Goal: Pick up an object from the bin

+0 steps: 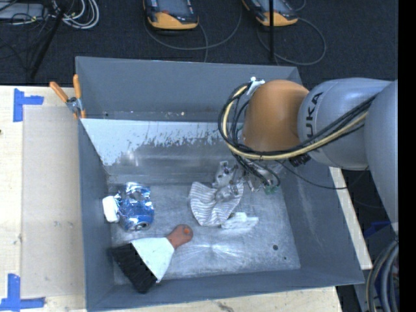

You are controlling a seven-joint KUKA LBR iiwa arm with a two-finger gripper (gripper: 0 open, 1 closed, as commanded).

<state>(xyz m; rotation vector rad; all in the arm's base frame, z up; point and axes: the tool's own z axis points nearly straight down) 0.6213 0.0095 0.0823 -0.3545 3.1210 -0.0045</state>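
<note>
My gripper [229,182] hangs low in the middle of the bin, under the arm's orange cover. It sits right at the upper edge of a crumpled white cloth with grey stripes [211,208], which lies on the bin floor just below and left of it. Whether the cloth is gripped cannot be made out.
A crumpled blue and white packet [134,207] with a white end lies at the left of the bin. A brush [151,255] with black bristles, a white body and a brown handle lies near the front left corner. The arm reaches in from the right.
</note>
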